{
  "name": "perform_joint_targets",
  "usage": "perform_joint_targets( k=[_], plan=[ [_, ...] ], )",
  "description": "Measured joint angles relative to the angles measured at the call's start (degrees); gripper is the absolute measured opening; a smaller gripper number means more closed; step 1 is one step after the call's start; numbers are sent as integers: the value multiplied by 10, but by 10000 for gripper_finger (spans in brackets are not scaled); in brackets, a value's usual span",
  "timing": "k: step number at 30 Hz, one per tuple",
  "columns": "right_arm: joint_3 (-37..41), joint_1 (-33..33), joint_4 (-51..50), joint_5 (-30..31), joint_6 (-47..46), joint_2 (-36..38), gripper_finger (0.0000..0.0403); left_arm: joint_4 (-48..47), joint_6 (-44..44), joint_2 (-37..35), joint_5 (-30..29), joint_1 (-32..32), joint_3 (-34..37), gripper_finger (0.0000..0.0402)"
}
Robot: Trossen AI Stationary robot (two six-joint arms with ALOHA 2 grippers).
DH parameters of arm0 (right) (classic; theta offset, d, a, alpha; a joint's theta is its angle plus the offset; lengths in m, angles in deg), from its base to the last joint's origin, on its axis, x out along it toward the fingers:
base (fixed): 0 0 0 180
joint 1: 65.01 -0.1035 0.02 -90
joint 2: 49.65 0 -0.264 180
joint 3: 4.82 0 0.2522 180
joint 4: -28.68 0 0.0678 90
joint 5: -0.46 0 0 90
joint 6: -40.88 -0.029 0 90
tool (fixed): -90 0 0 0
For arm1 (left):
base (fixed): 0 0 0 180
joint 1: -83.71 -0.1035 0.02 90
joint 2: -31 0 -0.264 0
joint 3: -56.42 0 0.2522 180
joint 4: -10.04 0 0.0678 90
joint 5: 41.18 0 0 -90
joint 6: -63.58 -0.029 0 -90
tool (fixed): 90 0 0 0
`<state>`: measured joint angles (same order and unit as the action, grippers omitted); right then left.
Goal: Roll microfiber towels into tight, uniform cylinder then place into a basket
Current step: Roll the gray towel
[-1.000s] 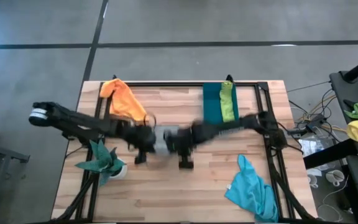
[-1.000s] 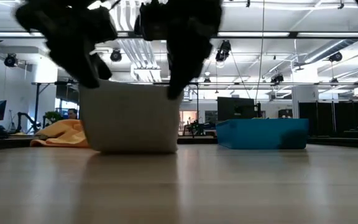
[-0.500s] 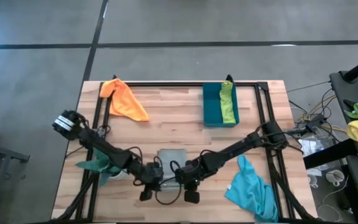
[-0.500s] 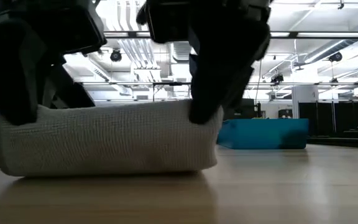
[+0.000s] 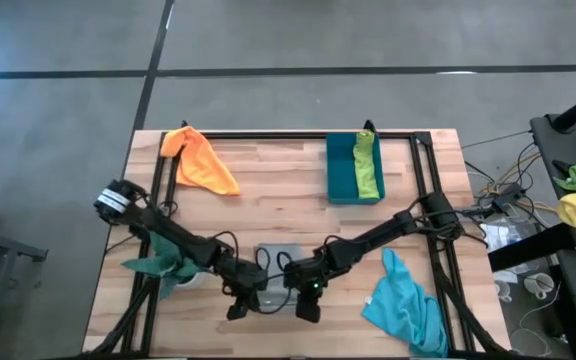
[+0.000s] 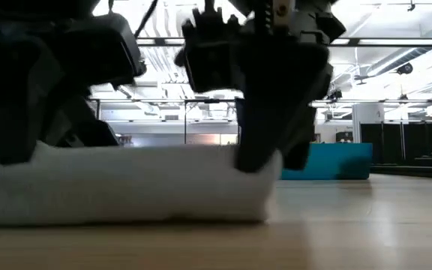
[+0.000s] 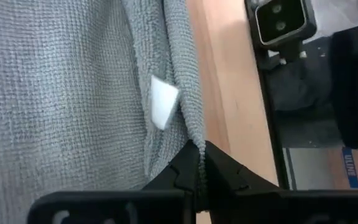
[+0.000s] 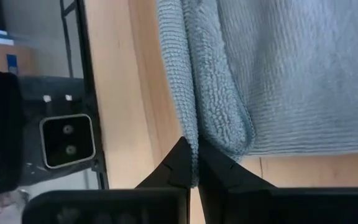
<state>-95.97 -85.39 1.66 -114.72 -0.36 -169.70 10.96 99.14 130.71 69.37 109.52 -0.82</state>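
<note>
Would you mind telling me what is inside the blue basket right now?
The basket holds one lime green towel lying along its right side; the rest shows bare bottom. Whatever might lie under that towel is covered.

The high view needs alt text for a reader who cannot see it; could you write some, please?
Seen from above, the left gripper and right gripper pinch the near corners of a grey towel on the wooden table; a lime towel lies in the basket.

Two slim dark arms are seen, left arm [image 5: 168,238] capped by a white-and-grey ringed joint, right arm [image 5: 378,235] all black. Thin black cables are looped near the wrists. Black, wedge-shaped fingertips [image 7: 185,168] are fitted.
</note>
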Motion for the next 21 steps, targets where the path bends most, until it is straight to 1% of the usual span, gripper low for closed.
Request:
perform_joint_targets(
  k=[3, 7, 14, 17, 19, 21],
  plan=[
    [21, 3, 19, -7, -8, 0, 8, 7, 1, 20, 1, -11, 0, 0],
    [32, 6, 19, -7, -8, 0, 9, 18, 1, 36, 2, -19, -1, 0],
    [32, 7, 20, -5, 11, -1, 9, 15, 1, 34, 1, -21, -1, 0],
    [32, 11, 19, -4, -8, -1, 9, 13, 1, 33, 1, -21, -1, 0],
    [32, 15, 18, -4, -21, -1, 15, 12, 1, 33, -4, -21, -1, 0],
    [32, 17, 15, 2, -27, -1, 30, 12, 1, 33, -16, -21, 0, 0]
  ],
)
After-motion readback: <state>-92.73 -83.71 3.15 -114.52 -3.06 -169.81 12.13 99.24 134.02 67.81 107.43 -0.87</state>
